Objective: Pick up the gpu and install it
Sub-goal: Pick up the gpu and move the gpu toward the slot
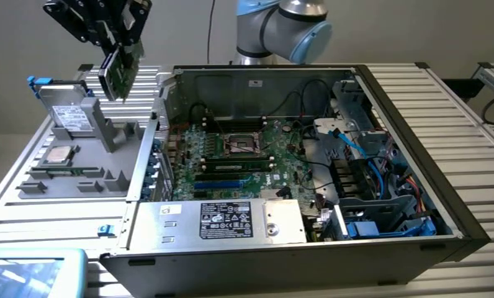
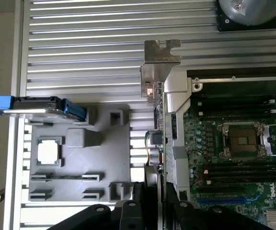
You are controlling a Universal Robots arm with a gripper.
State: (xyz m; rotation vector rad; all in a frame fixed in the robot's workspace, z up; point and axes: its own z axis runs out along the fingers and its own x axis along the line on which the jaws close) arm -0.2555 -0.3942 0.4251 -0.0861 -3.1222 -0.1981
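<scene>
Gripper [image 1: 113, 38] fingers are clamping the gpu [image 1: 120, 73], holding it in open air upper left, above the gray tray [image 1: 61, 186], just outside the open case [image 1: 421, 143] edge.

Soft, even light falls from above in both views. In the exterior view the ribbed worktop [image 1: 65, 211] reads pale grey with a mild sheen along its slats. The open computer case [image 1: 255, 87] holds deep shade beneath its walls and among the bays at the exterior view's right. The label on the power supply [image 1: 226, 220] stands out near-black. In the wrist view the slats gleam in bright bands. The metal bracket of the gpu [image 2: 161, 62] catches a pale glare, and the pincer [image 2: 161, 189] is a near-black silhouette. The grey tray [image 2: 109, 143] throws short, soft-edged shadows. Slat lines run straight to the frame edges.
</scene>
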